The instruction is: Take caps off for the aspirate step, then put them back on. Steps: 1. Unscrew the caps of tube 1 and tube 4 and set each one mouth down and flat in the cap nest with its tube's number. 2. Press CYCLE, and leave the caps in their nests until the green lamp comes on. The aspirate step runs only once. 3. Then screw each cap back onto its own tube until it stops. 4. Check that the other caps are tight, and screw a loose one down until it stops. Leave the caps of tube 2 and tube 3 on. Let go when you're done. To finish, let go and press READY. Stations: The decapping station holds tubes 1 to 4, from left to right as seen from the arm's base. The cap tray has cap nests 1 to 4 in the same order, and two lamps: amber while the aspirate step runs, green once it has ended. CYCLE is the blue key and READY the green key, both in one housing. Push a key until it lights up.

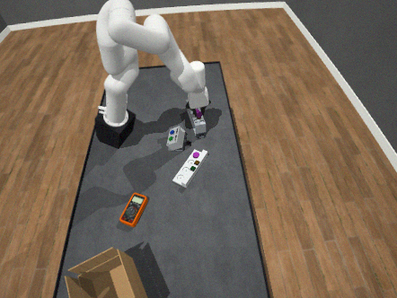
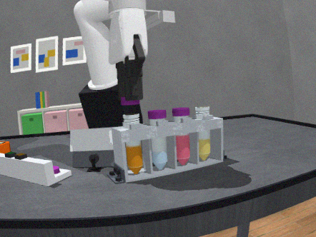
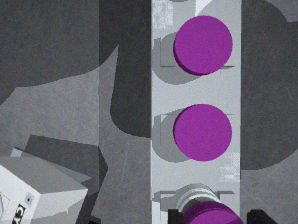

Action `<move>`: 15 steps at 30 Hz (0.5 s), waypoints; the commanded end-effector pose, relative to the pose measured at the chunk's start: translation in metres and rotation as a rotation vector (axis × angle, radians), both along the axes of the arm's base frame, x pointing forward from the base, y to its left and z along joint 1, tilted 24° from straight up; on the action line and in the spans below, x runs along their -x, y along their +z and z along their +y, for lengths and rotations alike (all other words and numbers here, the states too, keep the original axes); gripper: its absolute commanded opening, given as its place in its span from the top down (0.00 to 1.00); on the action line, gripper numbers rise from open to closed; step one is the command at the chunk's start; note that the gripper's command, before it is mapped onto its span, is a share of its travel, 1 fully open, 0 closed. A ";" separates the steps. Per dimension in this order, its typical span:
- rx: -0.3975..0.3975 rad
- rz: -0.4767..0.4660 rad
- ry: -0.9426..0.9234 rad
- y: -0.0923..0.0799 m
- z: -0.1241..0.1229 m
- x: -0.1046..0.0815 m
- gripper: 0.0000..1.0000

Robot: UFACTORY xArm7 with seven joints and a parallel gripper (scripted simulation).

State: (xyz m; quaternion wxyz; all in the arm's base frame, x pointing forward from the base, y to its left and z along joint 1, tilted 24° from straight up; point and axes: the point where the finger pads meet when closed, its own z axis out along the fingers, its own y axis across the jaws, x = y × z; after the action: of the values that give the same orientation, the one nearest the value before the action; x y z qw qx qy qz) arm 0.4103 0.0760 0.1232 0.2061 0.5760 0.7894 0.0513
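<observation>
The decapping rack (image 2: 118, 143) (image 3: 161, 95) (image 1: 200, 127) holds four tubes. My gripper (image 2: 130, 102) (image 1: 198, 112) (image 3: 210, 216) is shut on the purple cap of tube 4 (image 2: 130, 101) (image 3: 212, 212) and holds it just above the bare threaded neck of the orange tube 4 (image 2: 131, 118) (image 3: 192, 197). Tube 2 and tube 3 wear purple caps (image 2: 181, 111) (image 2: 156, 114) (image 3: 203, 45) (image 3: 202, 132). The yellow tube 1 (image 2: 202, 111) stands uncapped. Its purple cap (image 1: 196, 154) (image 2: 56, 169) lies in an end nest of the white cap tray (image 1: 181, 178) (image 2: 25, 167). Both lamps (image 1: 194, 164) look dark.
The key housing (image 1: 175, 143) (image 2: 89, 144) (image 3: 35, 192) with the blue key (image 1: 172, 132) and green key (image 1: 170, 139) stands between the rack and the arm's base. An orange multimeter (image 1: 134, 209) and a cardboard box (image 1: 105, 274) lie farther off on the mat.
</observation>
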 end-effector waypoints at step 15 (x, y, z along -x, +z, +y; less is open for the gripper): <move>0.222 0.093 0.535 0.012 -0.057 0.018 1.00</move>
State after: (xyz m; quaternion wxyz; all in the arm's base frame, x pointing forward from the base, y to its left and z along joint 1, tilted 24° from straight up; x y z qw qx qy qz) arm 0.3973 0.0399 0.1313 0.2277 0.4315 0.8729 -0.0046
